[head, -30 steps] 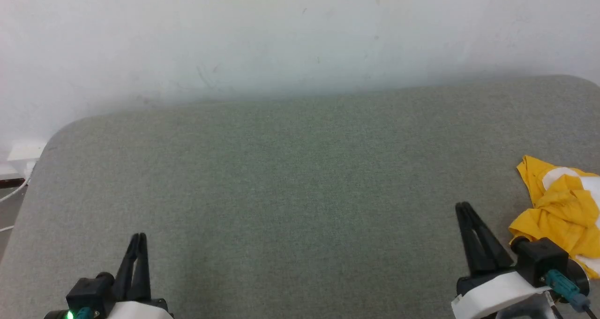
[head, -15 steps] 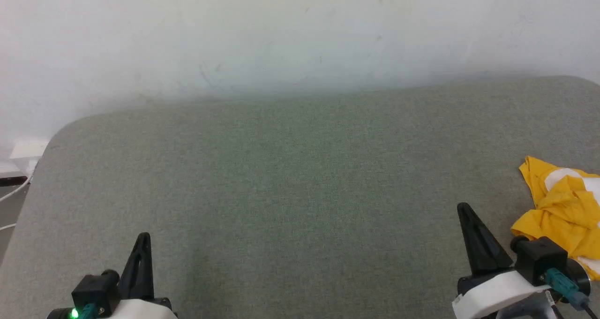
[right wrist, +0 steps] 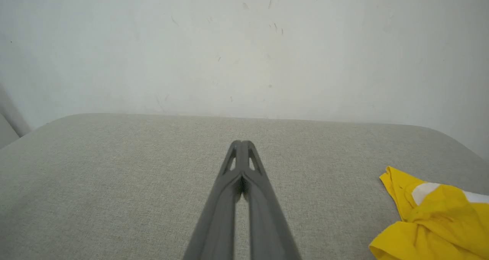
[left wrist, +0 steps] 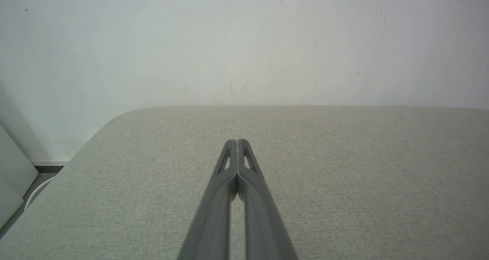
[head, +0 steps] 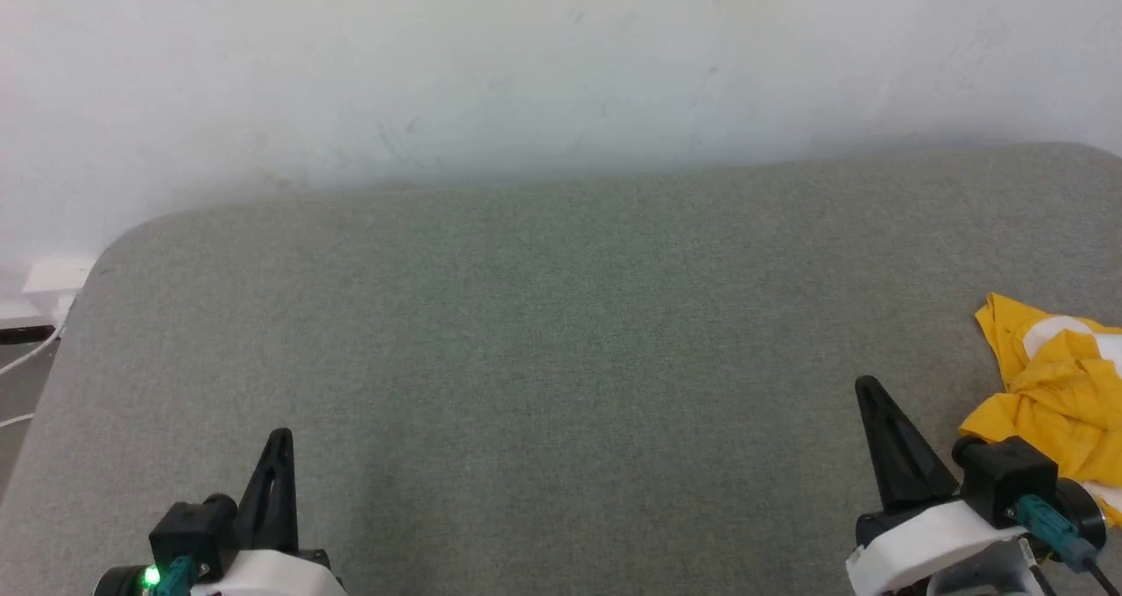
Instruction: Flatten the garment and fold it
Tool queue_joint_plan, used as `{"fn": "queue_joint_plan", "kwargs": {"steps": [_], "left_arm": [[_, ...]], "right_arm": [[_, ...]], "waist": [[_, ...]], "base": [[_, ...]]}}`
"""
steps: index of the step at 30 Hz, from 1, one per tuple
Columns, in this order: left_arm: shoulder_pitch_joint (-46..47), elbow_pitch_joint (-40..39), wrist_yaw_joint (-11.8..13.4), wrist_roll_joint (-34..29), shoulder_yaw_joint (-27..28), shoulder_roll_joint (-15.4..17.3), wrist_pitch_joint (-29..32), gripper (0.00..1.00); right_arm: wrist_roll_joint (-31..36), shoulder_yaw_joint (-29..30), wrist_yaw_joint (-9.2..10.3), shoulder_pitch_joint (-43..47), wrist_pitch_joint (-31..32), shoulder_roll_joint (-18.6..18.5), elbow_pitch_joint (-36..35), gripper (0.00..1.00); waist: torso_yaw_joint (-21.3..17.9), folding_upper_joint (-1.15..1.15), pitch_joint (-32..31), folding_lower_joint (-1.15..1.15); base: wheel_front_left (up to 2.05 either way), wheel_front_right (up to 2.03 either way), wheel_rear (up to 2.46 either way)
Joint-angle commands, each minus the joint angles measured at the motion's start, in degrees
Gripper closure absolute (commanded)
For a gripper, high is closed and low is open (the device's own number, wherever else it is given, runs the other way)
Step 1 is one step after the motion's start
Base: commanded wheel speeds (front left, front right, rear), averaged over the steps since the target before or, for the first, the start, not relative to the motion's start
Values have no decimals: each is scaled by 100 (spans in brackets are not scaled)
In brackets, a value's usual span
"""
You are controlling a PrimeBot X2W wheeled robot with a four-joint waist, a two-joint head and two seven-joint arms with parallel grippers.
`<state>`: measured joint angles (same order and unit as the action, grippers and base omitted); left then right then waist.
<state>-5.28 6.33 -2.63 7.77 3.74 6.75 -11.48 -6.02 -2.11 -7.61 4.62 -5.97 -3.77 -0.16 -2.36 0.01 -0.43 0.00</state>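
The garment (head: 1056,394) is a bright yellow shirt with white patches, lying crumpled at the right edge of the grey-green padded table (head: 561,315). In the right wrist view the garment (right wrist: 435,221) lies low on the right, apart from the fingers. My right gripper (head: 868,387) hovers just left of the garment, shut with nothing in it; its tips (right wrist: 240,143) meet over bare cloth. Near the front left of the table my left gripper (head: 280,440) is also shut and empty, its tips (left wrist: 237,142) pressed together.
A white wall (head: 526,70) rises directly behind the table's far edge. Off the table's rounded left corner a white socket block and cables (head: 39,294) sit low by the floor. The padded surface between the two grippers is bare.
Both grippers closed from slightly open to fully shut. The left gripper shifted a little to the right and up in the head view; the view itself drifted slightly.
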Motion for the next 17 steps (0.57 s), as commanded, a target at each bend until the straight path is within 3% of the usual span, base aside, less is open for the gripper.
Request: {"fn": "queue_joint_plan", "kwargs": {"steps": [1,17], "left_arm": [[96,-52,41,-67,-16,-32,53,100],[165,-145,77,-180,-74,-89,229,100]], "right_arm": [[53,12,3,-87,42,16,3,100],[140,44,4,-147,131,28,5,100]], "waist": [[5,-1,1,0],[42,-1,8,0]], "base": [[0,0,0],[0,0,0]]}}
